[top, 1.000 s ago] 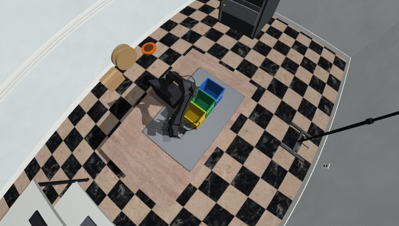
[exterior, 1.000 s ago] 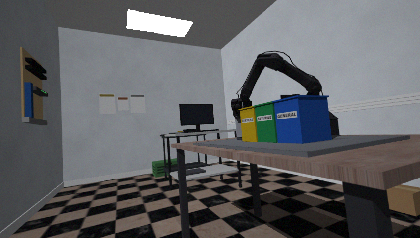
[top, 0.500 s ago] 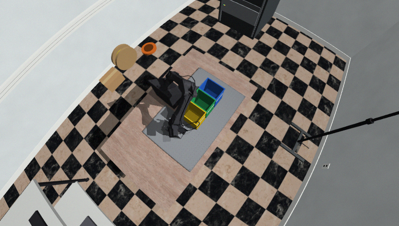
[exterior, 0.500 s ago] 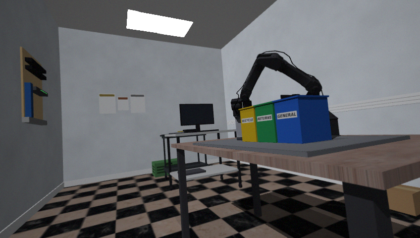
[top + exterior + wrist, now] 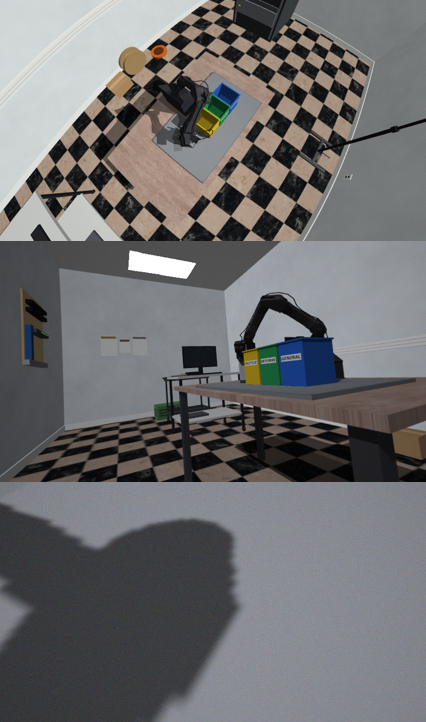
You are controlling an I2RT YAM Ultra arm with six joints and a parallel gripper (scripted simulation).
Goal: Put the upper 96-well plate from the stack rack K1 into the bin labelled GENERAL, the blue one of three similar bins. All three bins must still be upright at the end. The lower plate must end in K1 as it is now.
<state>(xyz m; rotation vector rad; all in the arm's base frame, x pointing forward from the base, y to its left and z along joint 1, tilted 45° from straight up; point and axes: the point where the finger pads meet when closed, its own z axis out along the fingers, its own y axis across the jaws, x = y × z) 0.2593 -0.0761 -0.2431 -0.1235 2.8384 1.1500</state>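
- The upper 96-well plate is not plainly seen in any view; it is judged to sit in stack rack K1 beyond the yellow end of the bin row, under the arm's wrist, where the gripper (image 5: 186,140) is lowered.
- The gripper is pinched on something wide, its fingers held well apart; that thing is taken to be the upper plate, though the fingers themselves are hidden by the arm from above and by the bins from the side.
- The wrist view shows only a grey surface (image 5: 325,607) crossed by a dark shadow, so the grasp cannot be checked there.
- The lift is best made straight up and slowly, so that the lower plate is not dragged or tipped out of K1.
- The plate is best kept level while it is carried.
- The yellow RECYCLE bin (image 5: 250,366) and the green RETURNS bin (image 5: 269,364) stand touching in a row between the gripper and the blue GENERAL bin (image 5: 304,360); they must be cleared from above, not brushed.
- Release is best made low inside the blue bin, centred between its walls.
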